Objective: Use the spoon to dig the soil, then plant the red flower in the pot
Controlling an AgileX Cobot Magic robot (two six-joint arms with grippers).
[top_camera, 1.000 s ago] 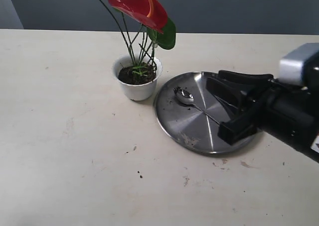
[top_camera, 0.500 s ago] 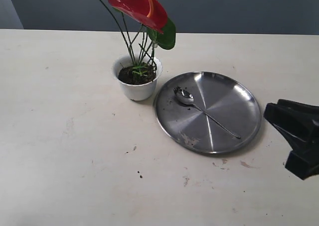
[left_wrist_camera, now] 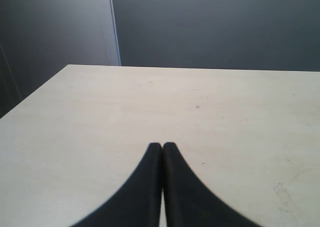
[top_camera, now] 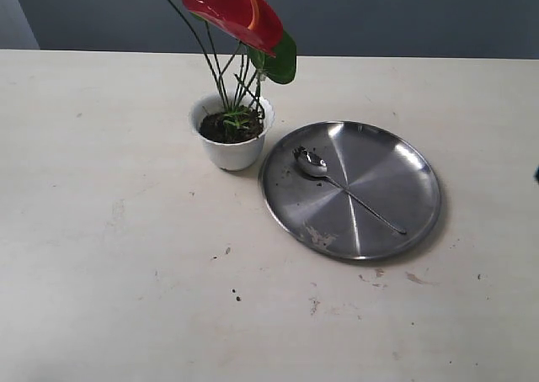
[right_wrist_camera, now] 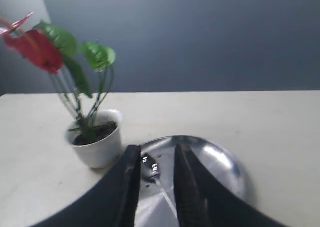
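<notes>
- Right gripper [right_wrist_camera: 156,151]: jaws apart, holding nothing; left gripper [left_wrist_camera: 162,147]: jaws pressed together, empty.
- Spoon [top_camera: 337,185] lies on the plate [top_camera: 396,172], right of middle, handle slanting lower right, nearer the right arm.
- Red flower [top_camera: 236,13] stands in the pot [top_camera: 232,153], upper middle.

Right gripper [right_wrist_camera: 157,151] leaves the plate [top_camera: 396,159]
It no longer covers the plate's 4 o'clock rim; it is gone from the exterior view toward 3 o'clock; the spoon [top_camera: 347,193] handle's end now lies uncovered
</notes>
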